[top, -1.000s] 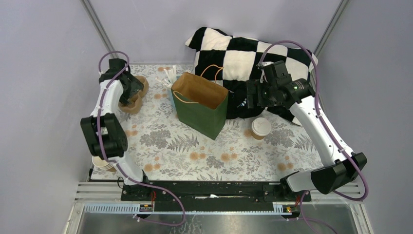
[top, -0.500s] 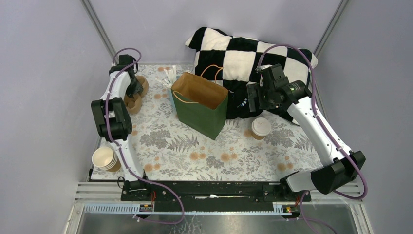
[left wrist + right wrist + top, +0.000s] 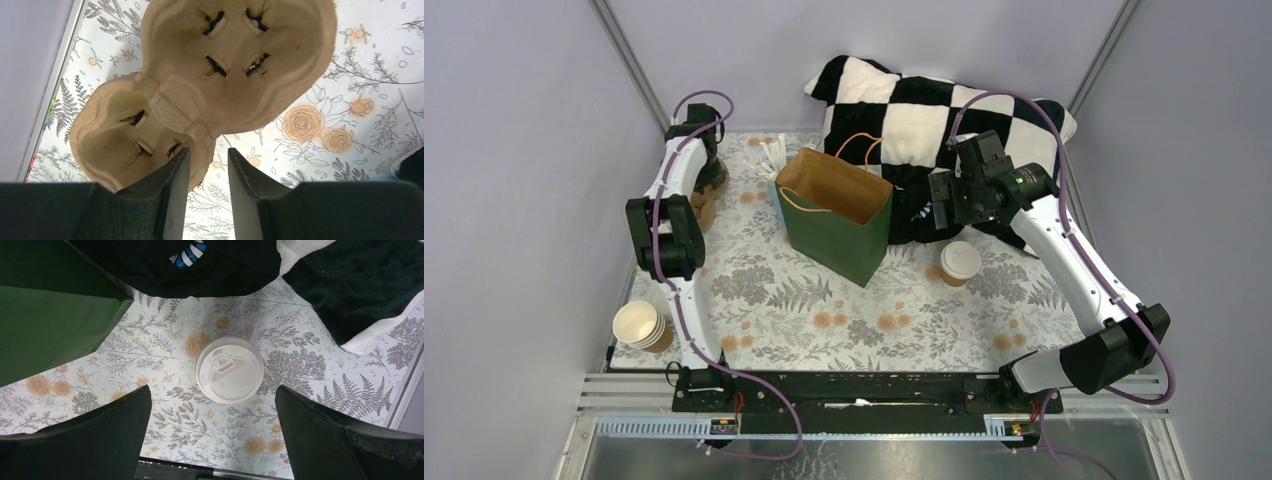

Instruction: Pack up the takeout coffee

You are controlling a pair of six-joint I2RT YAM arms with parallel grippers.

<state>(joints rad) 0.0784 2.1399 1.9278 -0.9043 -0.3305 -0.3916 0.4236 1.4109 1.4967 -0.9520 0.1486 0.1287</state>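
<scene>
The takeout coffee (image 3: 960, 262) is a small brown paper cup with an off-white lid, standing on the floral cloth right of the green bag (image 3: 834, 222). In the right wrist view its lid (image 3: 229, 370) sits just ahead of the fingers. My right gripper (image 3: 945, 204) (image 3: 212, 388) is wide open and empty, hovering above the cup near the pillow. My left gripper (image 3: 706, 178) (image 3: 207, 150) is at the far left, narrowly open over the brown pulp two-hole carrier (image 3: 200, 75), with the carrier's rim at its fingertips and nothing held.
The bag stands open-topped with orange handles at mid-table. A black-and-white checked pillow (image 3: 924, 125) lies behind it and close to the right arm. A stack of lidless brown cups (image 3: 642, 325) sits at the near left. White packets (image 3: 774, 157) lie behind the bag.
My left arm has swung further back and right, settling its gripper over the carrier. The right arm shifted only slightly. The coffee and bag have not moved.
</scene>
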